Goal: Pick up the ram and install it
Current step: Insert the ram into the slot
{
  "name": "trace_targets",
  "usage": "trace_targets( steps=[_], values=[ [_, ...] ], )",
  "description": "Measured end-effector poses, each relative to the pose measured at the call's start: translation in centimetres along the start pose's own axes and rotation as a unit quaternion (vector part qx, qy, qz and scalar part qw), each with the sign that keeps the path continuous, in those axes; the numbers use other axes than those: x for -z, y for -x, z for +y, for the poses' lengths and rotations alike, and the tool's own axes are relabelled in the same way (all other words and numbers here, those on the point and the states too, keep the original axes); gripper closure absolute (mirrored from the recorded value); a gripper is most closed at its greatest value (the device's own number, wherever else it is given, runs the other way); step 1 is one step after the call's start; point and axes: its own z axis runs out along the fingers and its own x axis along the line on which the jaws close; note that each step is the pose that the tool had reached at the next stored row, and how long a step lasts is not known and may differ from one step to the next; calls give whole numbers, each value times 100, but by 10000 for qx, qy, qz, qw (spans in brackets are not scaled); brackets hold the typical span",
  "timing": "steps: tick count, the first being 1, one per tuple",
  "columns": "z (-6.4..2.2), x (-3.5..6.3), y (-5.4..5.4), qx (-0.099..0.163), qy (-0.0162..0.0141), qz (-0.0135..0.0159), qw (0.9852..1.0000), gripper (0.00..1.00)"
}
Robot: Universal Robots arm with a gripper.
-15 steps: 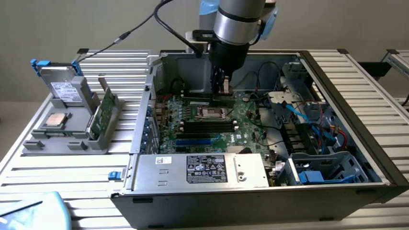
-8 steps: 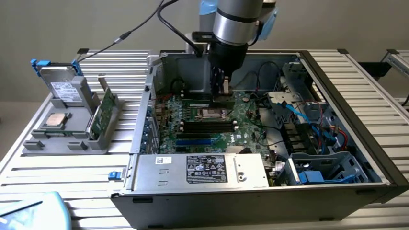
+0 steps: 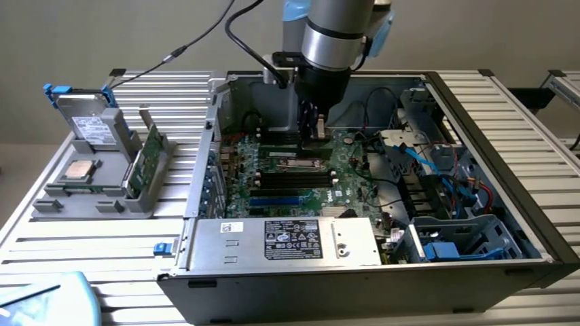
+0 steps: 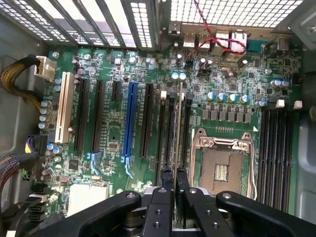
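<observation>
My gripper [image 4: 174, 173] is shut on the ram [image 4: 177, 128], a slim stick seen edge-on that runs out from between the black fingers [image 4: 160, 197]. It hangs just over the black memory slots [image 4: 164, 133] beside the open processor socket [image 4: 222, 168] and is lined up along them. I cannot tell whether its edge touches a slot. In the exterior view the gripper [image 3: 313, 136] reaches down into the open computer case, low over the green motherboard [image 3: 299, 183] near its far end.
The case walls [image 3: 507, 224] surround the board, with a silver power supply [image 3: 290, 241] in front and cables and drive cages [image 3: 435, 176] on the exterior view's right. A grey holder [image 3: 91, 200] outside carries a hard drive [image 3: 91, 125], a silver processor [image 3: 77, 170] and a taller green card [image 3: 145, 163].
</observation>
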Motion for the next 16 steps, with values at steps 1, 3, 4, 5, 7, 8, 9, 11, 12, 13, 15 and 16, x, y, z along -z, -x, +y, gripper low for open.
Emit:
trace_targets(
  steps=[1, 3, 4, 5, 7, 8, 9, 11, 12, 13, 15, 16],
  values=[
    [-1, -12, -3, 9, 0, 5, 10000, 86],
    [-4, -30, -7, 27, 1, 33, 10000, 86],
    [-4, -33, -7, 33, 4, 68, 10000, 86],
    [-5, -35, -7, 31, 8, 112, 9999, 86],
    [-5, -38, -7, 13, 7, 251, 9997, 86],
    [-5, -39, -7, 3, -2, 324, 9995, 86],
    [-5, -39, -7, -7, -22, 386, 9993, 86],
    [-6, -40, -4, -25, -103, 487, 9988, 86],
    [-6, -40, 1, -33, -153, 523, 9985, 86],
    [-7, -41, 12, -41, -207, 547, 9983, 86],
    [-9, -49, 32, -48, -264, 569, 9980, 86],
    [-6, -59, 39, -51, -274, 572, 9980, 86]
  ],
)
